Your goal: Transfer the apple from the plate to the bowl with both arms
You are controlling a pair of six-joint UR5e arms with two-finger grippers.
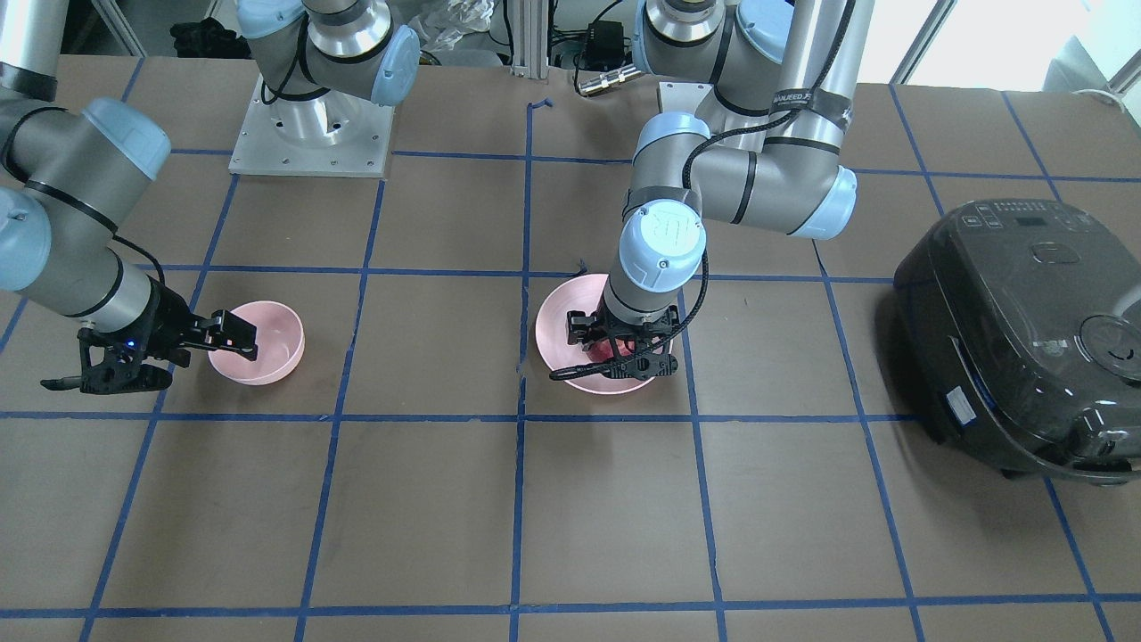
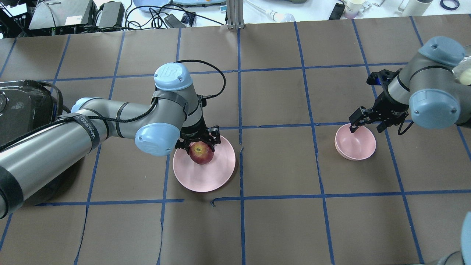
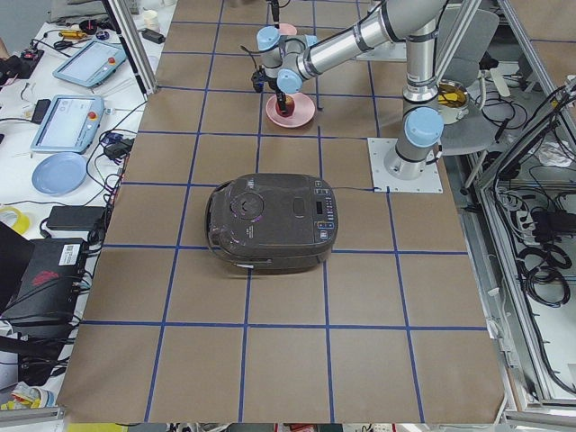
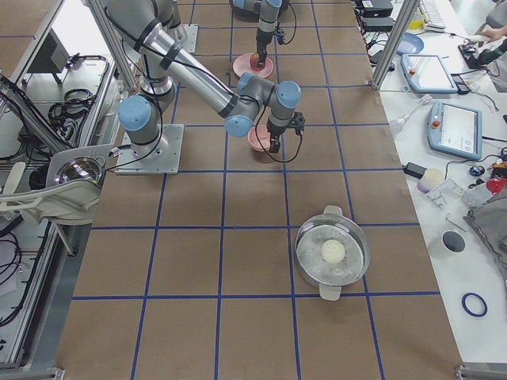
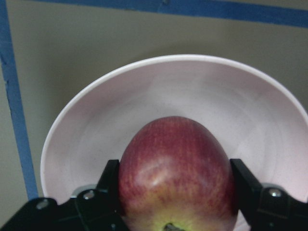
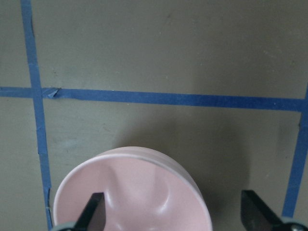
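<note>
**Left wrist view.** The apple [image 5: 175, 178] lies between the two fingers [image 5: 109, 185] of my left gripper [image 5: 175, 190]. The gripper is clenched on the apple's flanks, and the stem dimple faces the camera.

**Overhead view.** Apple and left gripper are over the plate [image 2: 217, 173], nearer its middle than its rim. I cannot tell whether the apple rests on the plate or hangs just clear of it. My right gripper [image 2: 367, 127] is spread wide at the bowl [image 2: 358, 149], one finger inside the rim and the other outside it, grasping nothing. Bowl and plate stand well apart on the table [image 2: 276, 228].
</note>
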